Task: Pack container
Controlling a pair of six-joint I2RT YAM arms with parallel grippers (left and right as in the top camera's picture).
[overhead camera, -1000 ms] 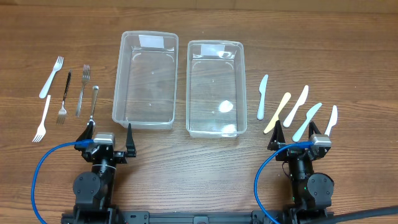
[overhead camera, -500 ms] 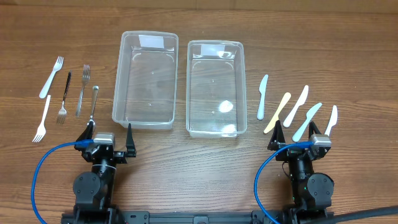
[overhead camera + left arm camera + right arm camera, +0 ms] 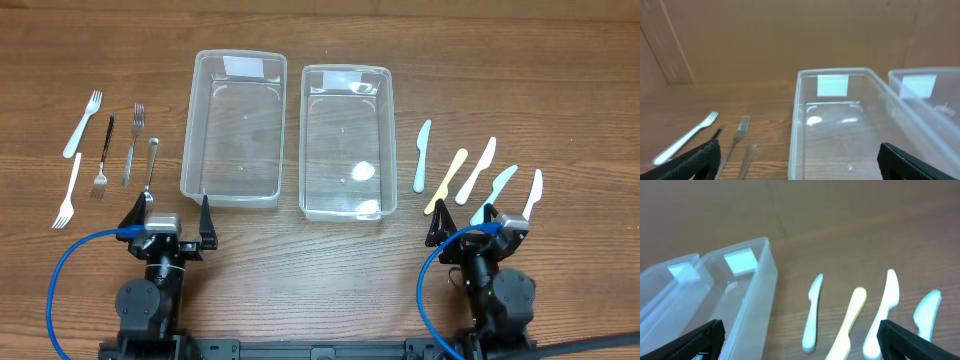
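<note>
Two clear plastic containers stand side by side mid-table, the left one (image 3: 234, 125) and the right one (image 3: 345, 140), both empty. Several forks (image 3: 104, 150) lie left of them; they also show in the left wrist view (image 3: 737, 137). Several plastic knives (image 3: 470, 172) lie to the right, white and one cream (image 3: 847, 322). My left gripper (image 3: 170, 215) is open and empty at the front, just short of the left container (image 3: 840, 125). My right gripper (image 3: 462, 218) is open and empty at the front right, near the knives' handle ends.
Blue cables (image 3: 70, 270) loop beside each arm base at the table's front edge. A white label (image 3: 832, 85) sits on the far wall of the left container. The right container's corner (image 3: 740, 280) lies to the left in the right wrist view.
My right gripper has turned slightly to the left. My left gripper has shifted very slightly. The containers and cutlery have not moved.
</note>
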